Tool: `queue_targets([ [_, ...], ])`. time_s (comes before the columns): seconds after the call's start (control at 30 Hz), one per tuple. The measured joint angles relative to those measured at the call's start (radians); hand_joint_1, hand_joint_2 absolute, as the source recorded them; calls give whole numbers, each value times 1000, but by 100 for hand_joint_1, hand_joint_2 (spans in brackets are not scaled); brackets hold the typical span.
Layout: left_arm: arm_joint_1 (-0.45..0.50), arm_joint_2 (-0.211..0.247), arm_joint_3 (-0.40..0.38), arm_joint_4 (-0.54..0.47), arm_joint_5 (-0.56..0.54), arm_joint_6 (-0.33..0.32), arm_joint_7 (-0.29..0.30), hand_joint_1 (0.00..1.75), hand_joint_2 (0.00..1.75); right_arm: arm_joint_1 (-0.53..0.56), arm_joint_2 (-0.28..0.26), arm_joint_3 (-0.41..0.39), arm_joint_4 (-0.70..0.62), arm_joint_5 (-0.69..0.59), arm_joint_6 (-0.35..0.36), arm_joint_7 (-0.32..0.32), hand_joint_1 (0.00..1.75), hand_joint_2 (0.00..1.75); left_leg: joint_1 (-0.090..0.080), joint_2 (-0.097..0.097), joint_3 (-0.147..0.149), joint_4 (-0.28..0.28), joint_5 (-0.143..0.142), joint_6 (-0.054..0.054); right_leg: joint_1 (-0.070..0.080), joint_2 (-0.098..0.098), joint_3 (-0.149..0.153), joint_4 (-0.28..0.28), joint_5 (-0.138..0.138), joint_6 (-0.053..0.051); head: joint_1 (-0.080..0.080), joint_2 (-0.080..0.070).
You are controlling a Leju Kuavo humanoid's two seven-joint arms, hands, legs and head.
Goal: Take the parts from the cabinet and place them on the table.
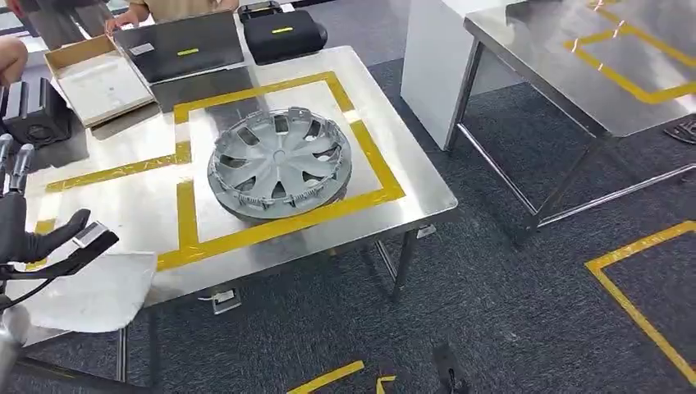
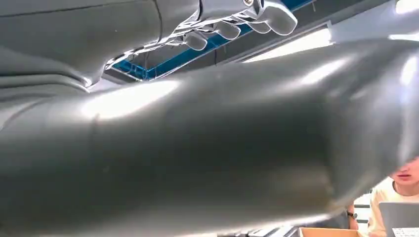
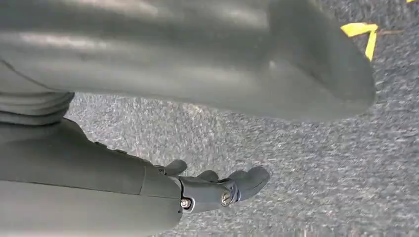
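Hubcap (image 1: 280,161) sits inside the yellow tape square (image 1: 369,156), so it looks delivered. Left hand (image 1: 41,234) beside the square, right hand (image 3: 217,190) hanging: both released, holding nothing.

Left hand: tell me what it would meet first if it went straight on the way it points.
Judging by the head view, the left hand points right along the table's near edge; the wheel cover lies further back. The way looks free, though depth is unclear.
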Motion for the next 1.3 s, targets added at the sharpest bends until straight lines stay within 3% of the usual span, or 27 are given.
queue_targets([
  [0.03,-5,-3,-2,1,0,0,2,0,0,0,2,0,0,-2,0,1,0,0,-3,4,24,-32,-15,-2,4,0,-5,-2,7,8,2,0],
  [0.07,-9,-4,-6,3,0,0,5,0,0,1,2,0,0,-5,1,2,0,0,-9,5,16,-32,3,-10,-1,-1,-3,-8,15,15,0,0],
  [0.13,-17,-6,-15,12,0,1,13,0,0,0,2,0,0,-8,4,6,0,0,-16,4,6,-39,11,-2,-7,-2,0,-18,31,27,0,0],
  [0.17,-18,-10,-19,16,0,0,18,0,0,2,2,0,0,-8,5,7,0,0,-12,6,4,-56,27,7,0,-1,0,-26,41,39,-1,0],
  [0.2,-22,-19,-26,21,0,0,21,0,0,2,2,0,0,-9,6,10,0,0,-5,12,9,-67,44,11,-6,0,-6,-18,24,39,-1,0],
  [0.27,-26,-25,-33,28,0,0,26,0,0,3,2,0,0,-10,6,15,0,0,-3,11,-18,-72,68,28,-4,-3,-34,68,-87,48,6,0],
  [0.3,-26,-28,-36,32,0,0,27,0,0,3,2,0,0,-12,6,15,0,0,-3,11,-32,-71,79,26,-4,-4,-52,141,-140,52,7,0],
  [0.33,-27,-29,-40,40,0,0,29,0,0,2,2,0,0,-14,6,15,0,0,-4,12,-47,-69,89,26,-4,-5,-66,205,-170,55,6,0],
  [0.37,-26,-32,-43,47,0,0,29,0,0,3,2,0,0,-16,6,15,0,0,-3,12,-64,-67,99,25,-4,-5,-68,248,-171,57,7,0],
  [0.43,-27,-35,-50,60,0,0,32,0,0,2,2,0,0,-18,6,15,0,0,-1,12,-97,-58,119,20,-4,-7,-14,208,-105,60,7,0],
  [0.47,-27,-36,-56,64,0,0,32,0,0,2,2,0,0,-18,6,14,0,0,1,12,-113,-51,126,15,-5,-8,39,140,-75,61,7,0],
  [0.5,-29,-36,-59,67,0,0,33,0,0,0,2,0,0,-19,6,14,0,0,1,12,-125,-42,132,9,-7,-10,98,62,-74,62,8,0],
  [0.53,-30,-35,-59,68,0,0,34,0,0,-4,2,0,0,-19,6,14,0,0,-4,12,-136,-34,136,2,-4,-10,138,-4,-120,60,10,0],
  [0.57,-33,-34,-60,71,0,0,35,0,0,-4,2,0,0,-19,6,13,0,0,-4,12,-137,-30,140,-3,2,-4,133,-4,-115,38,11,0],
  [0.67,-43,-38,-71,82,0,0,33,0,0,-3,2,0,0,-23,6,15,0,0,-3,12,-137,-40,167,-20,4,-7,124,-10,-101,13,11,0],
  [0.7,-43,-39,-73,87,0,0,34,0,0,-4,5,0,0,-23,6,15,0,0,-2,10,-144,-37,165,-25,-3,-11,117,-17,-86,2,11,0],
  [0.73,-43,-38,-75,91,0,0,36,0,0,-6,5,-1,0,-23,6,16,0,0,0,9,-155,-19,127,-32,-3,-11,106,-18,-75,-2,10,0],
  [0.8,-47,-39,-89,99,0,0,54,0,0,-7,6,-1,0,-22,9,22,0,0,5,8,-189,99,11,-42,-3,-11,80,-18,-54,-8,7,0],
  [0.83,-48,-39,-104,104,0,0,67,0,0,-6,6,-1,0,-21,10,24,0,0,5,8,-204,172,-33,-45,-3,-11,66,-17,-42,-8,6,0],
  [0.87,-48,-40,-120,108,0,0,79,0,0,-7,6,-1,0,-19,12,26,0,0,6,8,-210,229,-51,-47,-3,-11,51,-17,-31,-7,7,0],
  [0.93,-49,-40,-154,115,0,0,106,0,0,-8,9,-1,0,-19,16,26,0,0,6,8,-176,234,-10,-44,-3,-12,20,-16,-7,-4,6,0],
  [1.0,-61,-40,-188,119,0,0,126,0,0,-9,12,-1,0,-19,19,25,0,0,6,8,-73,116,39,-35,-3,-12,-6,-16,16,2,7,0],
  [1.07,-85,-41,-217,120,0,0,145,0,0,-12,16,-2,0,-22,22,20,0,0,-1,4,42,-44,-17,-23,0,-11,-19,-16,35,14,7,0],
  [1.17,-104,-41,-257,132,0,1,165,0,0,-12,21,-2,0,-23,27,16,0,0,-14,3,20,-46,4,-3,-10,-12,-13,-37,68,37,7,0],
  [1.2,-104,-42,-269,135,0,1,171,0,0,-10,21,-2,0,-24,27,16,0,0,-11,5,13,-56,21,6,-5,-10,-15,-44,80,47,4,0],
  [1.23,-108,-46,-282,140,0,1,177,0,0,-9,21,-2,0,-24,27,14,0,0,-5,12,9,-62,38,12,-11,-8,-25,-29,53,47,5,0],
  [1.3,-116,-47,-305,149,0,1,187,0,0,-10,23,-2,0,-25,27,8,0,0,-4,11,-22,-64,68,27,-7,-10,-59,78,-83,50,7,0],
])
